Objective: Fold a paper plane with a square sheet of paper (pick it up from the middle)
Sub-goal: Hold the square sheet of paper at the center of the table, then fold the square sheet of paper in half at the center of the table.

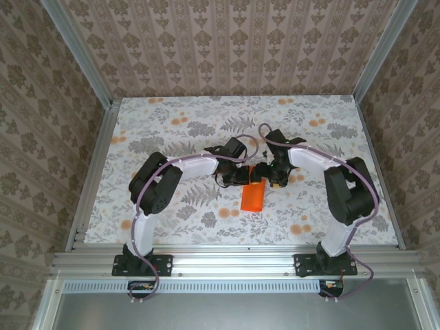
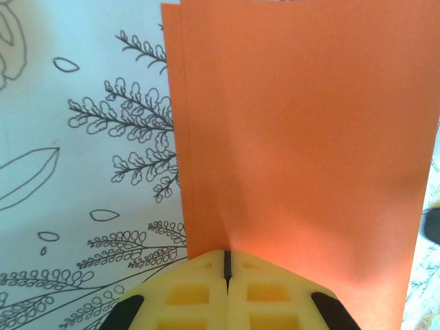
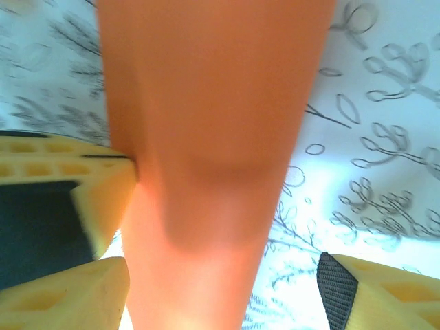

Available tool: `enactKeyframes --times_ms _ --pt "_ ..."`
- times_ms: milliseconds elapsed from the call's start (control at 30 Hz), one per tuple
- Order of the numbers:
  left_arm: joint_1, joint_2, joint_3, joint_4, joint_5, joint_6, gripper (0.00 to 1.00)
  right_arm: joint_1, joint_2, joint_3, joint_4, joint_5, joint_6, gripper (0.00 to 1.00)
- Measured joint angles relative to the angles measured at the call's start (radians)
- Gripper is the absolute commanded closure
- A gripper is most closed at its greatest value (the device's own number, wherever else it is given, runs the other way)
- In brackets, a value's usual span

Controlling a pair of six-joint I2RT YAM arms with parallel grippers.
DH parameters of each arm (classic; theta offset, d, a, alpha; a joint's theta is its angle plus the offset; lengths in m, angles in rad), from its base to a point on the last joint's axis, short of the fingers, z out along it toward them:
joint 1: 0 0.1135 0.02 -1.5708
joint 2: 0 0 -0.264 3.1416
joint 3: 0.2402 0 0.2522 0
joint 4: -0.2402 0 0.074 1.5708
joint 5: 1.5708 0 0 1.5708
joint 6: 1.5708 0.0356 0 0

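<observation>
While the flower-printed table (image 1: 172, 124) spreads broad beneath both arms, the orange sheet of paper (image 1: 252, 197), folded narrow, sits near its middle, its long axis running from the jaws back toward the arm bases. At its far end the left gripper (image 2: 225, 265) has its jaws pinched shut on the edge. Beside it the right gripper (image 3: 220, 292) straddles the strip, jaws wide, seemingly without contact, though that view is blurred.

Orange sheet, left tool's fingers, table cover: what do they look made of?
Orange sheet: thin matte paper, with layered edges and a soft crease. Left tool fingers: yellow matte plastic, possibly printed, with recessed pockets. Table cover: smooth printed sheet with botanical line drawings; paper or vinyl, unclear.
</observation>
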State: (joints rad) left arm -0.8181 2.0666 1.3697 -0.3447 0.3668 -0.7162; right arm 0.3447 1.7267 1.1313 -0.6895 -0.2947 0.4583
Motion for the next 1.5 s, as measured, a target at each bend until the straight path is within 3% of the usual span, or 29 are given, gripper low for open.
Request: enactKeyframes --times_ms 167,267,567,1500 --pt "0.000 0.001 0.001 -0.001 0.000 0.005 1.00 -0.030 -0.129 -0.055 0.085 -0.074 0.048 0.63" --pt "0.000 0.002 0.005 -0.006 0.000 0.006 1.00 -0.030 -0.134 -0.099 0.167 -0.148 0.082 0.78" --pt "0.000 0.007 0.012 -0.012 0.000 0.013 1.00 -0.030 -0.027 -0.173 0.309 -0.260 0.133 0.78" --pt "0.000 0.016 0.020 -0.013 0.014 0.020 1.00 -0.077 0.030 -0.241 0.342 -0.272 0.083 0.71"
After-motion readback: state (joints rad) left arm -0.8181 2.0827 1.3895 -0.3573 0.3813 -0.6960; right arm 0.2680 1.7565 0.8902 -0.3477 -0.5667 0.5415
